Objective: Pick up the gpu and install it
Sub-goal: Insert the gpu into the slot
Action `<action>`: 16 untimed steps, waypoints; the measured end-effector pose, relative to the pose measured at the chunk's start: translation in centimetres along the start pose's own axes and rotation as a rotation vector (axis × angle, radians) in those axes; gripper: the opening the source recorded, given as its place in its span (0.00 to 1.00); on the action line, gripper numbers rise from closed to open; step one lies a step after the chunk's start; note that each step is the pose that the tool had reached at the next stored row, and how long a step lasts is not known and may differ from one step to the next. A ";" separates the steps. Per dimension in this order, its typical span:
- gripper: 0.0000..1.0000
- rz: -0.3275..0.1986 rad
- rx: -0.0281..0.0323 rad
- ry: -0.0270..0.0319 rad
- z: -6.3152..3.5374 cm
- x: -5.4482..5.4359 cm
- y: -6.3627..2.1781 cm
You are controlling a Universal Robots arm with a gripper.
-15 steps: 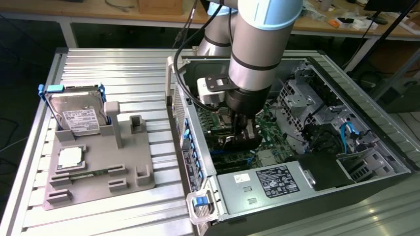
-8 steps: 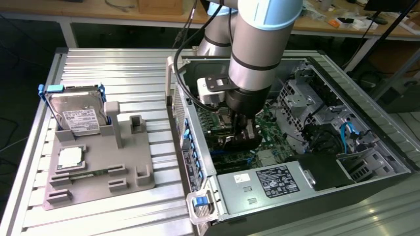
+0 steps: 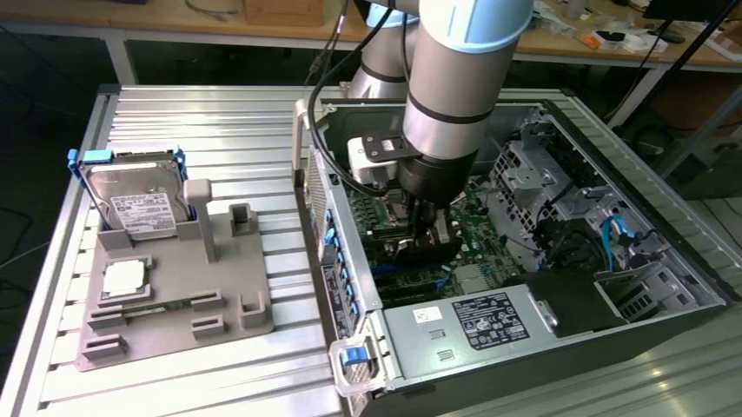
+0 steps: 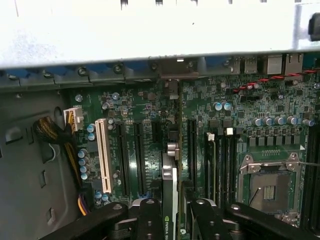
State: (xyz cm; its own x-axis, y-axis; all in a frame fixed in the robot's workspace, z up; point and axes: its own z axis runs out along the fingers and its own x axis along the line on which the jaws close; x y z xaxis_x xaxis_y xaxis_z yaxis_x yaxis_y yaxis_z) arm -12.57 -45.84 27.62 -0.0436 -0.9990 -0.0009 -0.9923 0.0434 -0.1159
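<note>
Item: gpu (image 4: 169, 186), edge-on, clamped between fingers (image 4: 150, 219), over motherboard (image 4: 135, 107) slots; open case (image 3: 663, 210), exterior view's centre.

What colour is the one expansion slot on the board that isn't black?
The slot is white; it shows best in the wrist view.

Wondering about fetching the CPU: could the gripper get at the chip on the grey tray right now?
Probably not: the gripper is down inside the case, clamped on the gpu. The CPU chip itself lies uncovered on the tray.
</note>
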 end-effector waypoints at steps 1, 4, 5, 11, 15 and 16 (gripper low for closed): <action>0.27 -0.002 0.0000 -0.0002 0.01 0.0 0.00; 0.27 -0.009 0.0000 -0.0015 0.08 0.0 0.01; 0.27 -0.013 -0.0001 -0.0024 0.12 0.0 0.02; 0.27 -0.025 -0.0006 -0.0070 0.47 0.0 0.06; 0.27 -0.025 -0.0004 -0.0075 0.50 0.0 0.06; 0.27 -0.025 -0.0004 -0.0076 0.50 0.0 0.06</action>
State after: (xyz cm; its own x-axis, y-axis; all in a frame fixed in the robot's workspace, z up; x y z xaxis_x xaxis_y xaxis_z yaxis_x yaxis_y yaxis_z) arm -12.56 -45.82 27.11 -0.0180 -0.9998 -0.0055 -0.9931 0.0185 -0.1155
